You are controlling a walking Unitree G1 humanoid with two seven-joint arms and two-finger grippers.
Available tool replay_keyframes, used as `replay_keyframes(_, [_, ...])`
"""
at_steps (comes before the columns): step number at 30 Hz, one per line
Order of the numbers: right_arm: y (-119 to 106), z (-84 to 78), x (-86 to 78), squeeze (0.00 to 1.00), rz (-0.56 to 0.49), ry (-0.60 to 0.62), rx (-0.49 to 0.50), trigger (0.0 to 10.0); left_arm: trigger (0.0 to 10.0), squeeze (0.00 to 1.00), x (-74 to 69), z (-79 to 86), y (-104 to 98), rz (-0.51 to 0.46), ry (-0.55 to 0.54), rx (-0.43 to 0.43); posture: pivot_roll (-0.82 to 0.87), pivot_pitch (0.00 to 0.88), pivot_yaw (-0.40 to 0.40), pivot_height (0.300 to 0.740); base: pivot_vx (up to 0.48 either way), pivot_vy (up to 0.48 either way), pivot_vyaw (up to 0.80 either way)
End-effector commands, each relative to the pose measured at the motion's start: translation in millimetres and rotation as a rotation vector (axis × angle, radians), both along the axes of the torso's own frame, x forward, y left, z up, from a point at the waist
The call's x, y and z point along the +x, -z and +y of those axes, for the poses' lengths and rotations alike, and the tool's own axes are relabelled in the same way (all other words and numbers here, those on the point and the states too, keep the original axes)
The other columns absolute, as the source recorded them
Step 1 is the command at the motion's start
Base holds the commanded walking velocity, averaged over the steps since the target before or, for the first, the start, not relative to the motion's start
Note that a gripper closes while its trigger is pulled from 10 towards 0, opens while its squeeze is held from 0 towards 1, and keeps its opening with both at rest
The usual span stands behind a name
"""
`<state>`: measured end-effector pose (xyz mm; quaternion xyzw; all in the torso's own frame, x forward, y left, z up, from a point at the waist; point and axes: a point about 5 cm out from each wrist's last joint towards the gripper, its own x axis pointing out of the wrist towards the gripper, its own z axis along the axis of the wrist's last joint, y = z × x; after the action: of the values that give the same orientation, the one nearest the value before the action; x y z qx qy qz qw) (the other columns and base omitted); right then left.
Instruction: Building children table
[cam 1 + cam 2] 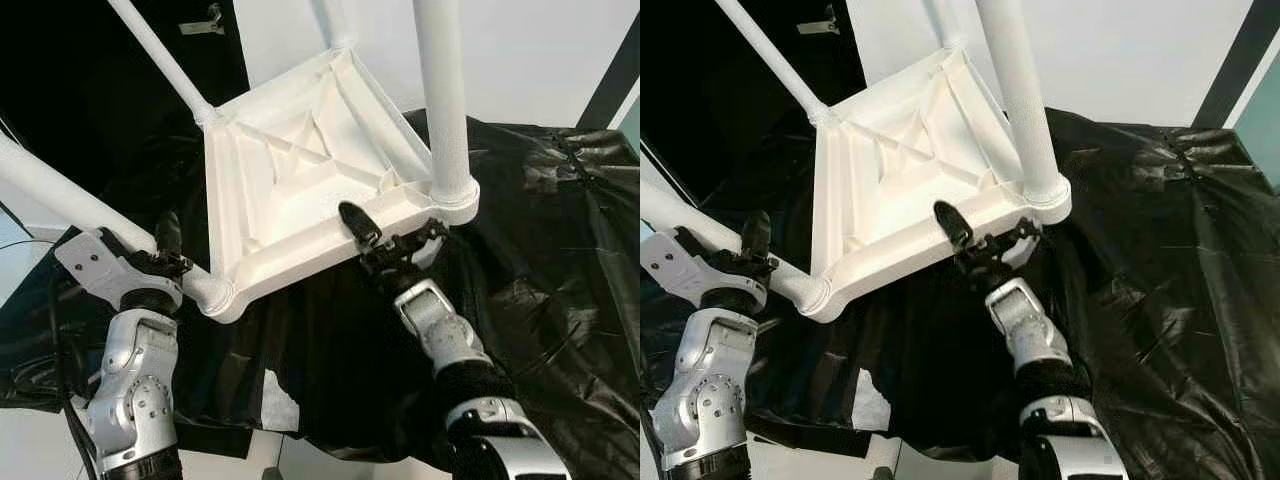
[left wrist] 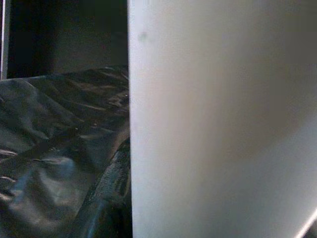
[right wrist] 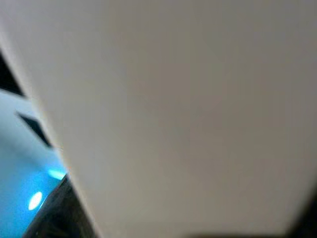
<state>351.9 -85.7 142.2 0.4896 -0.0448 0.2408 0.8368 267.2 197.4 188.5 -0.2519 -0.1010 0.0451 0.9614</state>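
Observation:
A white plastic children's table (image 1: 300, 190) is tipped with its ribbed underside facing me. Its white legs are in their corner sockets: one runs to the near left (image 1: 60, 195), one to the far left (image 1: 160, 55), one rises at the right (image 1: 445, 100). My left gripper (image 1: 165, 250) is shut around the near-left leg close to its corner; in the left wrist view that leg (image 2: 223, 119) stands right against a black finger (image 2: 106, 193). At the table's front rim my right gripper (image 1: 365, 235) is clamped, one finger lying over the rim. The right wrist view is blurred white plastic (image 3: 173, 109).
A crumpled black plastic sheet (image 1: 560, 250) covers the work table under and around the children's table. A white wall (image 1: 540, 50) stands behind, with a dark slanted post (image 1: 615, 75) at the far right. A bare pale patch of floor (image 1: 280, 405) shows between my arms.

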Motion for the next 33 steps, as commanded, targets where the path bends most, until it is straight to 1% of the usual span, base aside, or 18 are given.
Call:
replay_keyframes(1, [-13.9,43.0,0.2,0.00,-0.002,-0.048,0.106,10.0,10.0,0.00,3.1,-19.5,16.1,0.076,0.119,-0.088,0.13,0.046,0.021,0.740,0.000,0.000,0.00])
replay_keyframes(9, [-20.5,58.4,10.1,0.00,0.020,-0.059,0.094,10.0,10.0,0.00,3.0,-21.4,13.0,0.069,0.131,-0.087,0.15,0.045,0.029,0.740,0.000,0.000,0.00])
replay_keyframes(10, [-21.1,61.6,10.8,0.00,0.020,-0.069,0.075,5.5,10.0,0.00,2.8,-22.0,12.7,0.069,0.133,-0.085,0.16,0.044,0.026,0.740,0.000,0.000,0.00])
replay_keyframes(14, [-21.2,64.9,12.1,0.00,0.019,-0.073,0.054,5.5,10.0,0.00,2.5,-22.5,12.4,0.070,0.134,-0.083,0.16,0.044,0.026,0.740,0.000,0.000,0.00])
replay_keyframes(15, [-20.6,65.7,12.5,0.00,0.020,-0.075,0.048,0.0,10.0,0.00,2.1,-22.7,13.0,0.071,0.133,-0.082,0.15,0.047,0.022,0.740,0.000,0.000,0.00])
replay_keyframes(23, [-15.1,62.6,12.8,0.00,0.037,-0.059,0.039,0.0,10.0,0.00,0.9,-23.7,15.6,0.077,0.135,-0.083,0.14,0.048,0.016,0.740,0.000,0.000,0.00])
replay_keyframes(29, [-15.4,59.0,14.4,0.00,0.026,-0.035,0.035,0.0,10.0,0.00,0.6,-25.2,15.4,0.078,0.144,-0.074,0.14,0.048,0.014,0.740,0.000,0.000,0.00])
replay_keyframes(30, [-16.5,58.4,14.5,0.00,0.015,-0.029,0.036,0.0,10.0,0.36,-0.1,-26.3,13.7,0.064,0.165,-0.065,0.14,0.046,0.013,0.740,0.000,0.000,0.00])
replay_keyframes(32, [-16.5,58.4,14.5,0.00,0.015,-0.029,0.036,0.0,10.0,0.36,-0.1,-26.3,13.7,0.064,0.165,-0.065,0.14,0.046,0.013,0.740,0.000,0.000,0.00])
replay_keyframes(33, [-17.8,57.2,14.2,0.00,-0.001,-0.024,0.031,0.0,10.0,1.00,-2.7,-28.7,8.9,0.019,0.211,-0.070,0.13,0.047,0.013,0.740,0.000,0.000,0.00])
